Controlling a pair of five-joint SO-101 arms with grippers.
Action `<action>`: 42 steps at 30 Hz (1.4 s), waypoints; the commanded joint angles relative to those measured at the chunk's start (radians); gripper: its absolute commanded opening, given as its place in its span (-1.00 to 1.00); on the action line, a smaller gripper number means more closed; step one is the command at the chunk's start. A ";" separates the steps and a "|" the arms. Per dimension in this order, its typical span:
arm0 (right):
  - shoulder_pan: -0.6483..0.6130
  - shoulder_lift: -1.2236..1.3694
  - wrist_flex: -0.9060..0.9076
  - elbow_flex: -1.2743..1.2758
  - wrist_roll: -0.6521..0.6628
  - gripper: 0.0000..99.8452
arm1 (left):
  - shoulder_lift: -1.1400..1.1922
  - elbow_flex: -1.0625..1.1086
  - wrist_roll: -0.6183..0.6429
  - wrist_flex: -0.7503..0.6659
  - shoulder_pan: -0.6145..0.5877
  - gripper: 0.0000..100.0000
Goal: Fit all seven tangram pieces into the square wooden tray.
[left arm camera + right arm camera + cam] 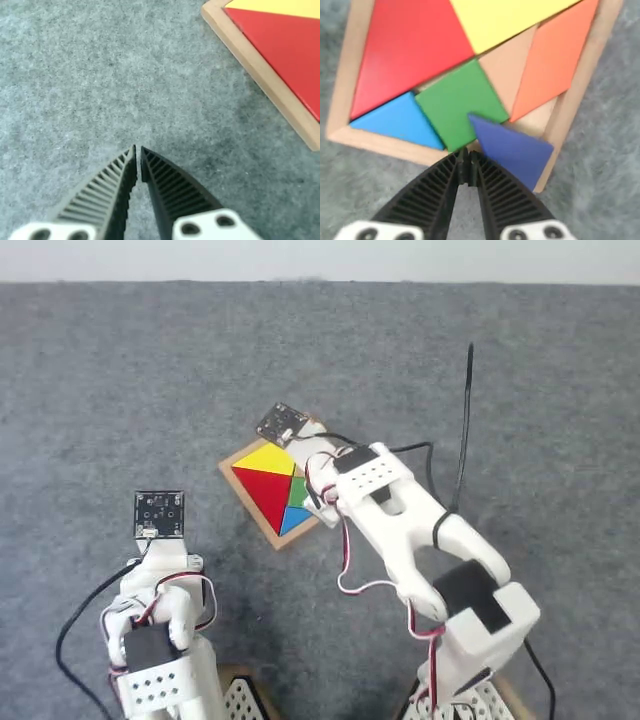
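The square wooden tray [375, 142] holds a red triangle [405, 55], a yellow triangle [505, 17], an orange parallelogram [555, 60], a green square [460, 102] and a light blue triangle [397, 120]. A dark blue triangle [512, 147] lies askew, one corner over the green square and its body across the tray's rim. Bare wood [505, 70] shows between green and orange. My right gripper [465, 161] is shut, its tips at the rim beside the dark blue triangle. My left gripper [138, 150] is shut over grey carpet, short of the tray's corner [260, 75].
In the high view the tray [245, 498] sits mid-table on grey carpet [120, 380], with the right arm [400, 520] over its right side and the left arm [160, 580] at the lower left. Black cables [465, 420] trail right of the tray.
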 commanded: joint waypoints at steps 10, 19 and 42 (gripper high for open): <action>0.028 0.093 -0.010 -0.184 0.005 -0.99 | -0.018 -0.008 -0.009 0.005 -0.003 -0.97; 0.030 0.157 -0.010 -0.285 0.005 -0.99 | -0.018 -0.008 -0.009 0.005 -0.003 -0.97; 0.243 -0.180 -0.087 0.109 -0.038 -0.99 | -0.018 -0.008 -0.009 0.005 -0.003 -0.97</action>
